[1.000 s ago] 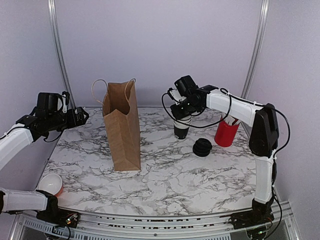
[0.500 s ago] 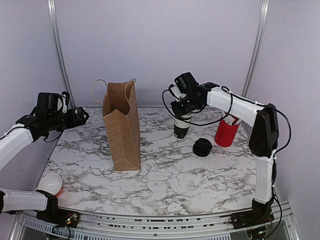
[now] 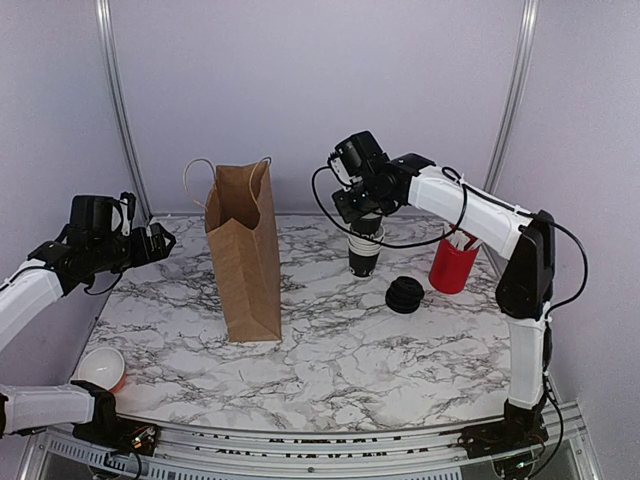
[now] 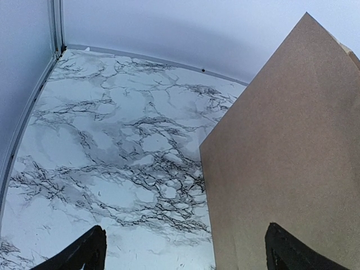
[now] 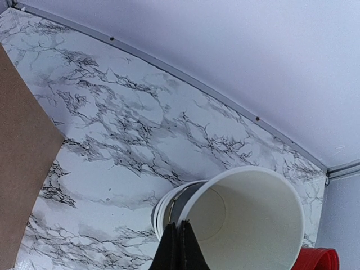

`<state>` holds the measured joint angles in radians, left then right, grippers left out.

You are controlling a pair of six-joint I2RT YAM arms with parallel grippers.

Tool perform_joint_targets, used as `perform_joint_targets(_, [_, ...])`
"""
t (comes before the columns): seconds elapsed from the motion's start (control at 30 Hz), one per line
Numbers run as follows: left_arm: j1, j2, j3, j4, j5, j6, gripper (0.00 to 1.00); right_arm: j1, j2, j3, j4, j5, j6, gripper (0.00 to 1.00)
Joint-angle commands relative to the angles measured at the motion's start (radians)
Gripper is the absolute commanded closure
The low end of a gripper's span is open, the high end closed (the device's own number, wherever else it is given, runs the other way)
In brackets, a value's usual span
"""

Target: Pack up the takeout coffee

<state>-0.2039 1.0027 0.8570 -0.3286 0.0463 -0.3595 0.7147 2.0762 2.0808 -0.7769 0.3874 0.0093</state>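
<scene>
Right gripper (image 5: pixel 178 226): my fingers are pressed together on the near rim of the top cup (image 5: pixel 247 225), pinching its paper wall.
Top cup: lidless, white inside, and tilted. It sits partly out of the stack of cups (image 3: pixel 363 258) beneath it, whose white rims show just left of it in my wrist view.
Where that is: close to the far edge of the tabletop (image 3: pixel 340 350), right of its middle, with my right arm reaching in from above.
Lids (image 3: pixel 404 294): a low black pile on the marble just beside the stack, toward the near edge.
Red cup (image 3: pixel 452 266): upright, near the far right corner, apart from the stack.
Paper bag (image 3: pixel 245 255): brown, standing upright with its mouth open, left of the tabletop's middle and well apart from the top cup.
Left gripper (image 3: pixel 160 238): my jaws stand wide with nothing between them, in the air over the left edge, pointing at the bag's side.
Small cup (image 3: pixel 100 367): white inside, at the near left corner.
</scene>
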Motion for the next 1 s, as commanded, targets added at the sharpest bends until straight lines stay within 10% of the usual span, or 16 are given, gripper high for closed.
perform_joint_targets(0.0, [0.000,-0.007,-0.011,-0.009,0.001,-0.006,0.01,0.023,-0.067,0.048,-0.022,0.070,-0.024,1.00])
perform_joint_targets(0.97, [-0.001,0.017,-0.022,-0.005,0.001,-0.007,0.01,0.379,-0.438,-0.611,0.090,-0.001,0.147,1.00])
